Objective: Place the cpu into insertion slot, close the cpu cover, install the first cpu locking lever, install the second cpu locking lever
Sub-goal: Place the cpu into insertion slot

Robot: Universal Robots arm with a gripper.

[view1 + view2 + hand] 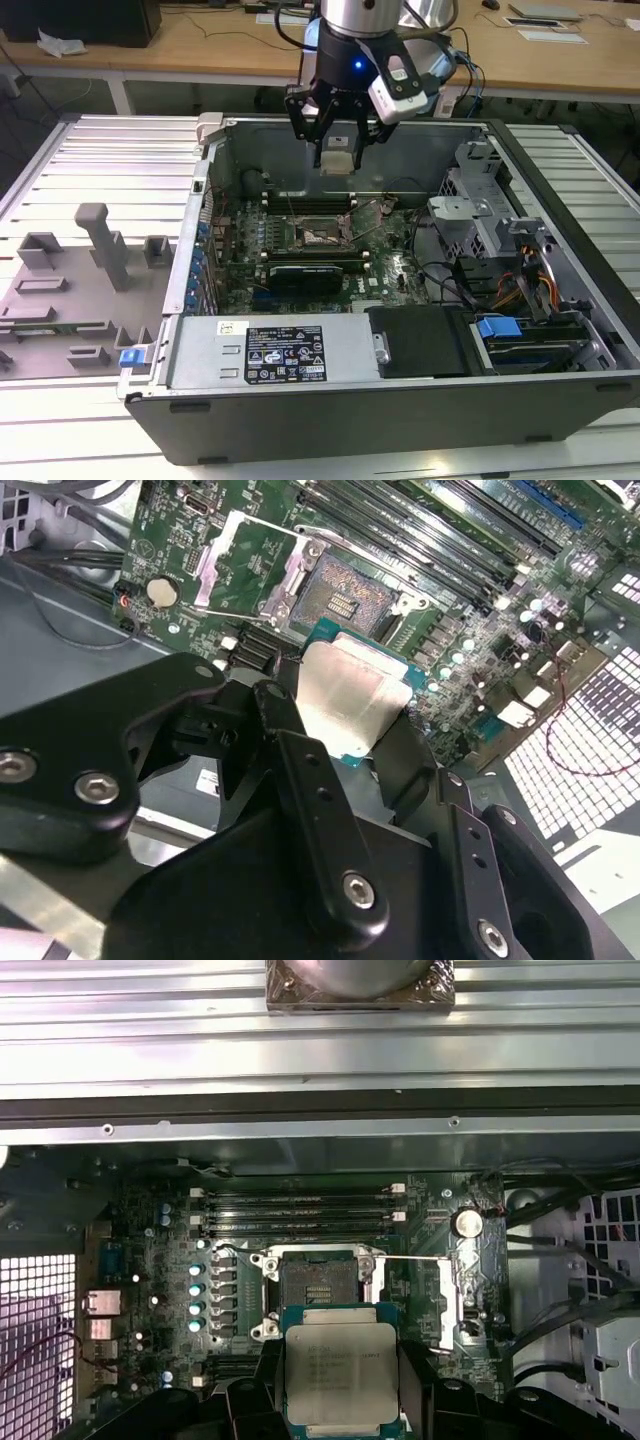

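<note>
the cpu (340, 1372) is clamped flat in the gripper (338, 152), jaws closed on its edges, well above the motherboard (150, 1260). the insertion slot (314, 1286) is seen below and slightly offset from the cpu, uncovered, the cpu cover (425, 1305) swung open beside it.

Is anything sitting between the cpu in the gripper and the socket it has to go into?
Nothing visible is in the way. The gripper holds the cpu in the air above the motherboard. The insertion slot lies uncovered, and the cpu cover is swung open beside it, not over it.
</note>
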